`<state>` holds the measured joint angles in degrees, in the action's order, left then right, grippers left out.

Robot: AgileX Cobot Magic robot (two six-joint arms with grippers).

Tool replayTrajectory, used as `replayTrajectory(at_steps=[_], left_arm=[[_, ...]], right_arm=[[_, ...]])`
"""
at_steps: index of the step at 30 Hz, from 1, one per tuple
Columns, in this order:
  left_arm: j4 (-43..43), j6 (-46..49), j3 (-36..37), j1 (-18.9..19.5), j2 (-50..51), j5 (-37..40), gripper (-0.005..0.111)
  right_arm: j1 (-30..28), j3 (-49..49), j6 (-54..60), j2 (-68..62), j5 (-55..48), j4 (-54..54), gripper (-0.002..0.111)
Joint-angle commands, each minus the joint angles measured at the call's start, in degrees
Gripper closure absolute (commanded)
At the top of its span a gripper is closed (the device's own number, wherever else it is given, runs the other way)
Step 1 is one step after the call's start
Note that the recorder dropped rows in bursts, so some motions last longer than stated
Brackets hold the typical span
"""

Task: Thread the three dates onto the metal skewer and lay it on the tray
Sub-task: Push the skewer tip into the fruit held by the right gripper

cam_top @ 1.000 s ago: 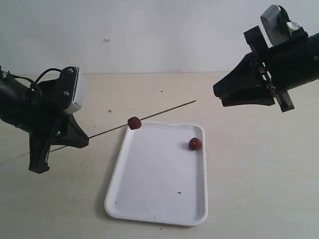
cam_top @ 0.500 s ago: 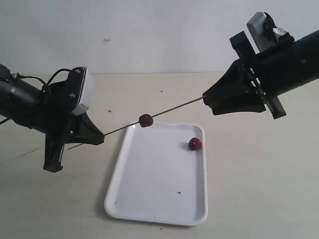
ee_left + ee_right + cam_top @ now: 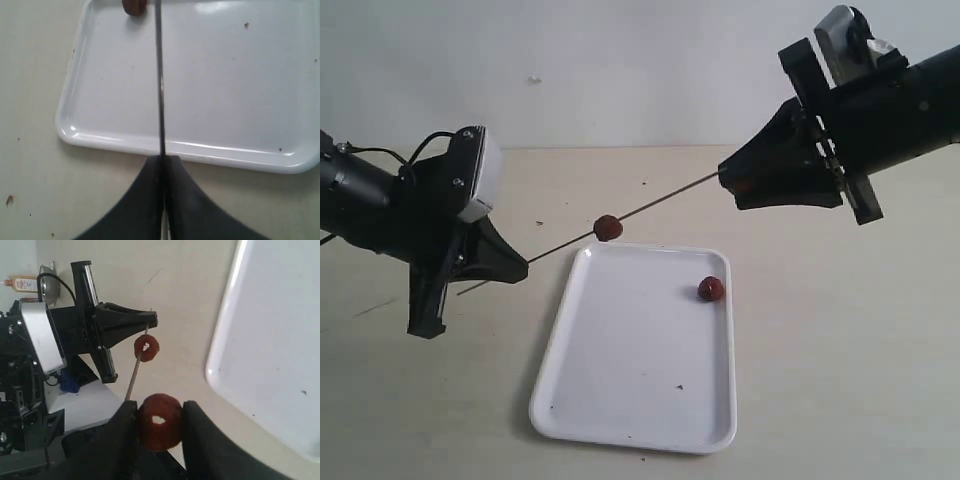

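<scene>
While my left gripper [image 3: 520, 268] stays out of it, clamped tight on one end of the metal skewer [image 3: 660, 203], one date [image 3: 608, 228] sits threaded on the rod between both grippers. My right gripper [image 3: 725, 186] pinches a second date [image 3: 160, 421] at the skewer's far tip. A third date [image 3: 711, 289] lies on the white tray [image 3: 620, 400], below the right gripper.

Black tapered left gripper [image 3: 523, 270], matching right gripper [image 3: 723, 181], white cameras [image 3: 480, 186] (screws showing), black cable [image 3: 424, 146]
</scene>
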<state>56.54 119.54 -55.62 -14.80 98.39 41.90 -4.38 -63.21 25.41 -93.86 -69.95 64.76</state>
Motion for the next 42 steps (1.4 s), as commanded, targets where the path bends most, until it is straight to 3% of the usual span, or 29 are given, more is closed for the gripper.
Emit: replayTrajectory(at_steps=[1,21,28,42], left_arm=[[1.5,0.5,0.1,1.9,0.3,0.9,0.107],[2.8,0.5,0.1,2.1,4.6,4.2,0.107],[2.7,0.5,-1.6,2.1,4.6,5.5,0.107],[3.9,0.5,-1.9,2.0,4.8,7.3,0.107]], right_arm=[[-0.3,-0.7,0.0,1.5,0.0,2.3,0.079],[-0.3,-0.7,-1.8,3.1,0.0,2.2,0.079],[-0.3,-0.7,-5.7,3.1,0.0,-5.0,0.079],[-0.3,-0.7,-4.7,2.1,0.0,1.4,0.079]])
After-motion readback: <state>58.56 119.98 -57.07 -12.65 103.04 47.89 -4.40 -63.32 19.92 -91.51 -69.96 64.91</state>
